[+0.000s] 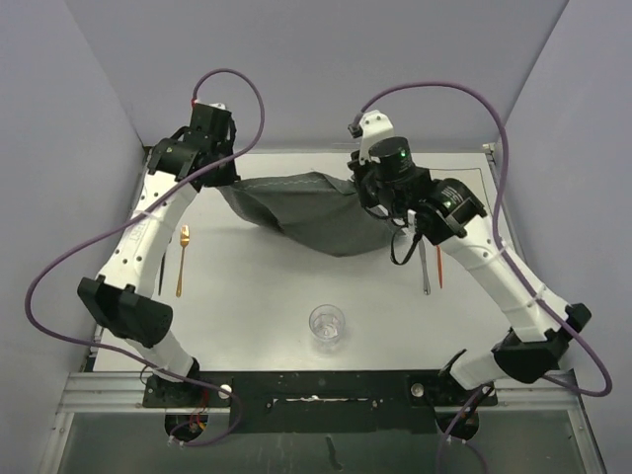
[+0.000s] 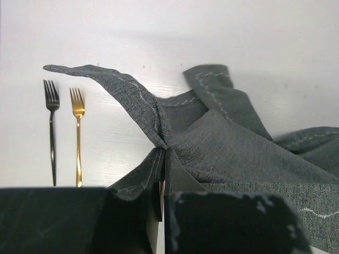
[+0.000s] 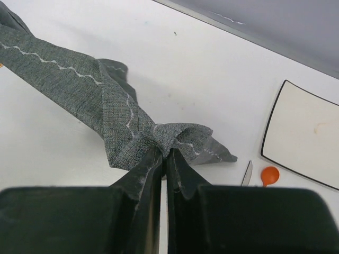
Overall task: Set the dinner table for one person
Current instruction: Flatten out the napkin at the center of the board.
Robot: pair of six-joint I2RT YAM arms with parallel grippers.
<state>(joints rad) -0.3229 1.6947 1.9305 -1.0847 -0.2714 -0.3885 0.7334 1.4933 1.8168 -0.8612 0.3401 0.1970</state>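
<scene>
Left tool (image 2: 163, 156) and right tool (image 3: 164, 156) each pinch the placemat (image 1: 306, 212); next, stretch it taut, lower level, centred on the surface (image 1: 257, 296).

lab cell: plain grey walls (image 1: 296, 69), aluminium frame (image 1: 99, 400)

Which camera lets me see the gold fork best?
The left wrist view. There the gold fork is big and sharp, tines clear, beside a black fork, though its handle end is hidden. The top view shows all of it, but tiny. I can't find it in the right wrist view.
</scene>
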